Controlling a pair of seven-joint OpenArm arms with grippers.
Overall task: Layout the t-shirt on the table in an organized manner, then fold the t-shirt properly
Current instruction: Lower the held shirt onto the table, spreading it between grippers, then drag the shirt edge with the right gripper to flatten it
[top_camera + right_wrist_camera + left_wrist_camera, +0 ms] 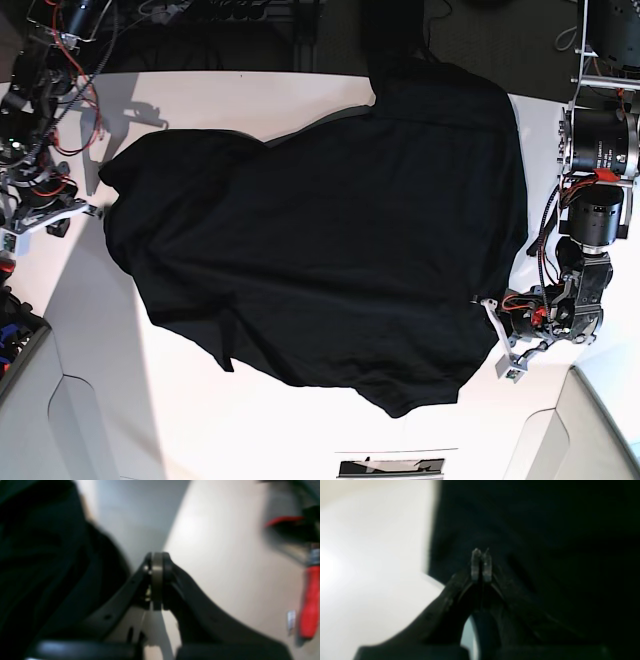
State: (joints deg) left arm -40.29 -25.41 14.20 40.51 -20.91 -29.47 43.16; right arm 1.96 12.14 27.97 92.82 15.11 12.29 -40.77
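The black t-shirt (320,230) lies spread and wrinkled over most of the white table (250,430), with its far part hanging over the back edge. My left gripper (487,303) sits at the shirt's right edge. In the left wrist view its fingertips (476,555) are pressed together, shut, over dark fabric (545,542), and no cloth shows between them. My right gripper (97,210) is at the shirt's left edge. Its pads (157,562) are shut together with nothing held, and the shirt (37,555) bunches just to their right above the table (212,555).
A grey bin (15,350) stands at the lower left corner. Cables and electronics (200,10) line the back. A blurred red-handled object (310,600) lies beside the right gripper. A label (390,466) marks the front edge. Bare tabletop shows along the front and left.
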